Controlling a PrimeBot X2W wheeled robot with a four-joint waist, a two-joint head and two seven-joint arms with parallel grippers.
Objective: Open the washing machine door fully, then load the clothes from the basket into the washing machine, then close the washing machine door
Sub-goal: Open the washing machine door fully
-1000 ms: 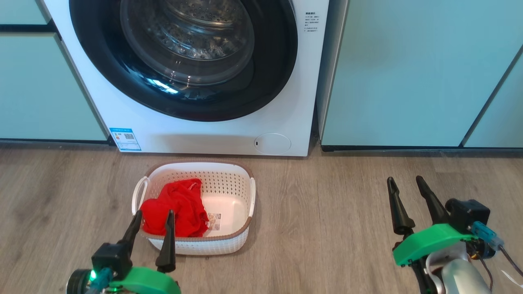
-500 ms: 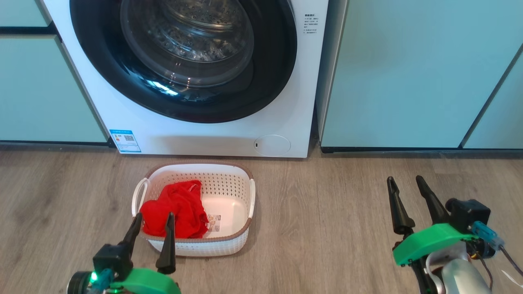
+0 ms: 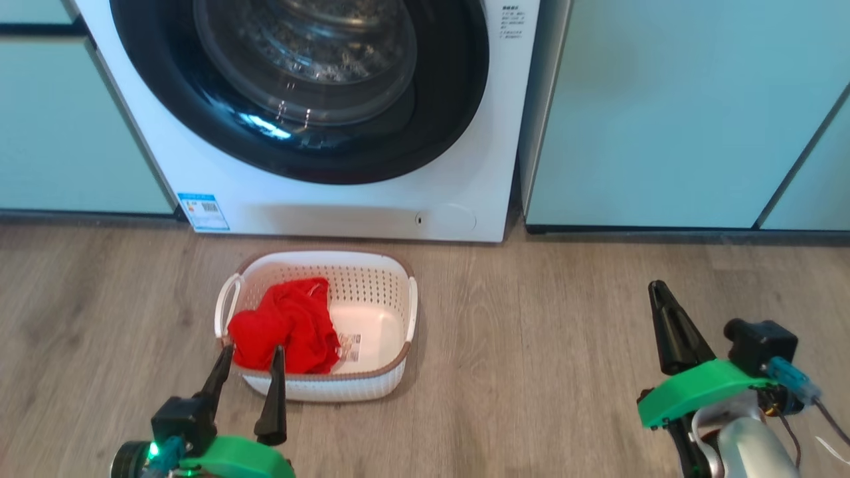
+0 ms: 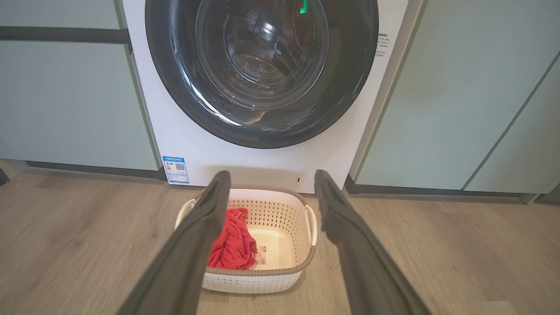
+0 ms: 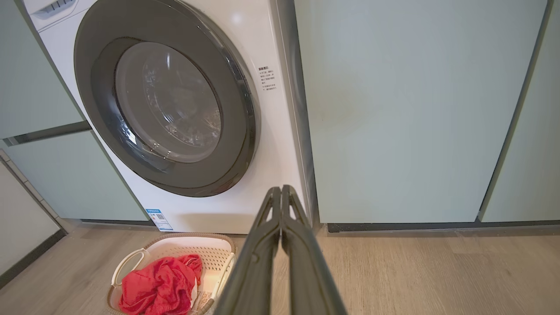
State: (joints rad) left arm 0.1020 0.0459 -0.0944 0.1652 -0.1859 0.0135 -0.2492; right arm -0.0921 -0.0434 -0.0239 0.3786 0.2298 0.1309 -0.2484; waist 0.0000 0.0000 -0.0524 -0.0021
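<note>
Head view: the basket [image 3: 345,388] stands on the floor [image 3: 531,345] just before the washing machine [image 3: 319,209], its door [image 3: 458,99] closed, the clothes [image 3: 285,325] in the basket's left half, left fingers [image 3: 272,405] apart at its near rim, right fingers [image 3: 674,332] together, empty, well to its right.

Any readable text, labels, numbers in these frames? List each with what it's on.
Blue sticker, low on the washing machine: QR code, print too small to read.
Text block on its front beside the washing machine door: too small.
Paper label in the basket: blurred.
No legible text anywhere.
</note>
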